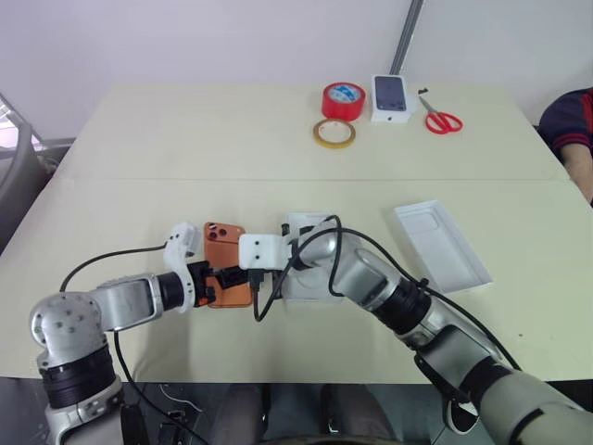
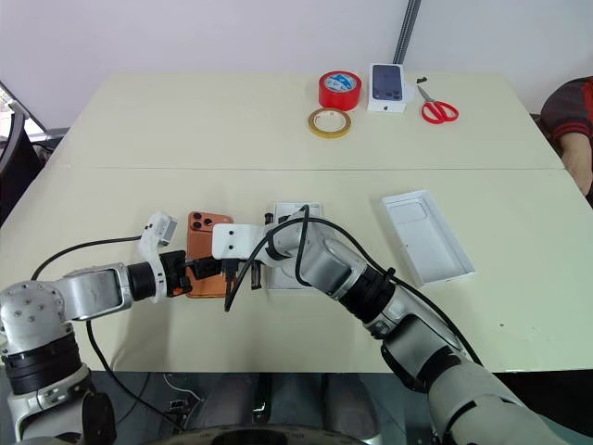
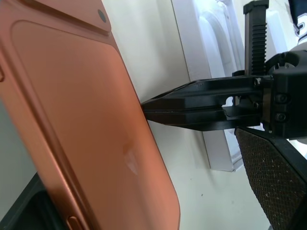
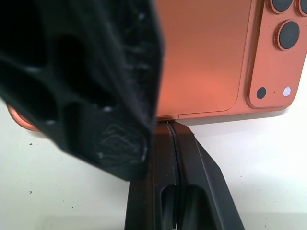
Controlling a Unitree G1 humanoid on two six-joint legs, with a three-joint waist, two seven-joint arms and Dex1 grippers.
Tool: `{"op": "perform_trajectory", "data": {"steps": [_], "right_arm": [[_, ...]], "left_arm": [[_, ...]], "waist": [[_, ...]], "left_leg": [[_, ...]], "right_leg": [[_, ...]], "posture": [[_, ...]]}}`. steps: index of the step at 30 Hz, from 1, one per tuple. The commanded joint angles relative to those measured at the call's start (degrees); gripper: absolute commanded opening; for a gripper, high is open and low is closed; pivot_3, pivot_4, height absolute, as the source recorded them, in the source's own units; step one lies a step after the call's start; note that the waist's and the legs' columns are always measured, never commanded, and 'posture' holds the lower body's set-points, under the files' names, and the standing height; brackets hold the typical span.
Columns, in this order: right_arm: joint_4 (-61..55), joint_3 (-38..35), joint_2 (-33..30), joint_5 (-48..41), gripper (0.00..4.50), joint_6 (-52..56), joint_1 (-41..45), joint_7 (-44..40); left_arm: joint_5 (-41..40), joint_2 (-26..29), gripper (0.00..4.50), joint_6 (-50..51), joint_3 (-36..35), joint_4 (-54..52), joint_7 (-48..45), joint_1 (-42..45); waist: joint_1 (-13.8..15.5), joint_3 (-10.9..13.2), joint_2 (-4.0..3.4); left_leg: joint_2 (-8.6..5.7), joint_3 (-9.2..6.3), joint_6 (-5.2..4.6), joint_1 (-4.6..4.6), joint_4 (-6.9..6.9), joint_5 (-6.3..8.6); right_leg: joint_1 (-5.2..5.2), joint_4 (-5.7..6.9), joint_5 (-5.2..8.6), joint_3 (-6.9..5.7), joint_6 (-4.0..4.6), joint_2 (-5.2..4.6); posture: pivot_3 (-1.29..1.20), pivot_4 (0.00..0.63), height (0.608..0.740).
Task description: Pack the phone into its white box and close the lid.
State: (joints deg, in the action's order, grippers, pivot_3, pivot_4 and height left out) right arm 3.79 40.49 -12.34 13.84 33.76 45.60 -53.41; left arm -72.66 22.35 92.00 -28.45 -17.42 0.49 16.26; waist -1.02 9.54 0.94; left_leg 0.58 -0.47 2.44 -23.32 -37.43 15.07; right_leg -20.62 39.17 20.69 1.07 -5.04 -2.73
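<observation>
The orange phone (image 1: 225, 250) lies back up on the table, its camera block at the far end. My left gripper (image 2: 195, 275) is open and straddles the phone's near end; one textured pad (image 3: 276, 187) stands apart from the phone's side. My right gripper (image 3: 146, 109) is shut, and its tips (image 4: 168, 125) meet the phone's long right edge at table level. The white box (image 1: 306, 227) lies just right of the phone, mostly covered by my right arm. Farther right lies a shallow white tray with a phone-shaped outline inside, open side up, apparently the lid (image 1: 443, 246).
At the table's far side are a red tape roll (image 1: 343, 99), a tan tape ring (image 1: 334, 133), a small white box printed with a dark phone (image 1: 391, 97) and red scissors (image 1: 443, 119). A person's sleeve (image 1: 570, 120) shows at the right edge.
</observation>
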Motion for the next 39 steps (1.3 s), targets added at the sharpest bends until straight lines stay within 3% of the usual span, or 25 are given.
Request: {"op": "perform_trajectory", "data": {"steps": [1,3,5,9,16,19,21,22,26,30,34,39], "right_arm": [[-0.62,-0.44,0.51,0.04,0.0,-0.44,-0.32,0.36],[-0.86,-0.47,0.4,0.14,0.0,-0.37,-0.41,0.54],[-1.02,-0.56,0.28,0.21,0.0,-0.3,-0.5,0.7],[-1.39,-0.77,-0.02,0.26,0.0,-0.16,-0.65,0.84],[-4.52,-2.44,-1.9,0.07,0.0,0.29,-0.71,0.65],[-8.82,-5.1,-3.88,-1.36,0.0,1.81,-1.11,0.08],[-12.72,-8.02,-5.18,-3.26,0.0,3.55,-1.85,-0.43],[-14.81,-9.83,-5.88,-4.32,0.0,4.56,-2.33,-0.54],[-22.74,-18.59,-9.61,-9.4,0.0,5.89,-5.27,-0.82],[-28.09,-28.38,-16.1,-16.56,0.0,8.42,-9.28,-3.84],[-29.87,-35.48,-23.68,-21.06,0.0,10.47,-15.57,-5.6],[-31.12,-40.07,-29.58,-23.56,0.0,11.48,-21.47,-4.21]], "left_arm": [[-1.46,1.07,4.48,-0.11,-3.29,1.89,2.74,0.69],[-2.53,1.29,4.48,-0.73,-4.33,2.74,4.14,0.61],[-4.18,1.43,3.97,-1.98,-6.05,3.87,6.08,0.24],[-8.46,1.97,2.21,-3.75,-6.4,4.67,8.94,-1.15],[-20.93,3.97,2.21,-11.6,-4.11,7.14,15.9,-4.94],[-26.35,5.77,1.35,-16.01,-1.61,7.28,18.8,-6.94],[-29.65,6.79,0.32,-19.23,0.02,6.6,19.98,-7.88],[-31.28,7.27,0.03,-20.93,0.81,6.29,20.46,-8.02],[-36.48,8.72,0.03,-27.15,5.02,4.74,22.17,-6.38],[-40.11,6.25,0.03,-33.32,11.49,2.83,24.46,-2.0],[-39.69,2.58,0.03,-35.7,20.3,3.37,26.46,2.0],[-36.29,-0.55,0.03,-37.3,25.86,6.8,26.02,3.92]], "waist": [[-0.04,0.0,0.0],[-0.11,0.0,0.0],[-0.12,0.0,0.0],[-0.12,0.02,0.03],[-0.02,0.04,0.06],[0.07,0.08,0.12],[0.21,0.07,0.13],[0.16,0.07,0.14],[0.25,0.09,0.13],[0.61,0.11,0.17],[0.99,0.11,0.18],[-0.16,0.15,0.1]], "left_leg": [[0.0,0.0,0.0,0.0,0.0,0.0],[0.01,0.0,0.01,0.0,0.02,0.0],[0.02,0.0,0.02,0.0,0.03,-0.01],[0.02,0.0,0.03,-0.02,0.05,-0.01],[0.02,0.0,0.03,-0.05,0.06,-0.01],[0.02,0.0,0.03,-0.09,0.05,-0.01],[0.02,0.0,0.02,-0.1,0.06,-0.01],[0.02,-0.01,0.03,-0.1,0.06,-0.01],[0.02,-0.01,0.01,-0.11,0.17,0.0],[0.01,-0.01,-0.02,-0.13,0.14,0.01],[-0.02,-0.01,-0.1,-0.12,0.05,0.06],[0.07,0.05,-0.1,-0.09,0.1,0.03]], "right_leg": [[-0.01,0.0,0.0,0.0,0.0,0.01],[-0.02,0.0,0.0,0.01,0.0,0.02],[-0.03,0.0,0.0,0.01,0.0,0.02],[-0.07,0.0,0.0,0.01,0.0,0.02],[-0.1,-0.02,0.0,0.02,0.0,0.01],[-0.13,-0.02,0.0,0.02,0.0,-0.01],[-0.13,-0.04,0.0,0.03,0.0,-0.02],[-0.11,-0.05,0.0,0.02,0.0,-0.03],[-0.14,-0.1,0.0,0.03,0.01,-0.02],[-0.07,-0.17,0.0,0.01,0.01,-0.05],[0.08,-0.3,0.0,-0.01,0.01,-0.07],[0.07,-0.32,0.0,0.08,0.01,0.1]], "posture": [[0.0,0.15,0.736],[0.0,0.15,0.736],[0.0,0.15,0.736],[0.0,0.15,0.736],[0.0,0.15,0.736],[0.0,0.15,0.736],[0.0,0.15,0.736],[0.0,0.15,0.736],[0.0,0.15,0.736],[0.0,0.15,0.736],[0.0,0.15,0.736],[0.0,0.15,0.736]]}}
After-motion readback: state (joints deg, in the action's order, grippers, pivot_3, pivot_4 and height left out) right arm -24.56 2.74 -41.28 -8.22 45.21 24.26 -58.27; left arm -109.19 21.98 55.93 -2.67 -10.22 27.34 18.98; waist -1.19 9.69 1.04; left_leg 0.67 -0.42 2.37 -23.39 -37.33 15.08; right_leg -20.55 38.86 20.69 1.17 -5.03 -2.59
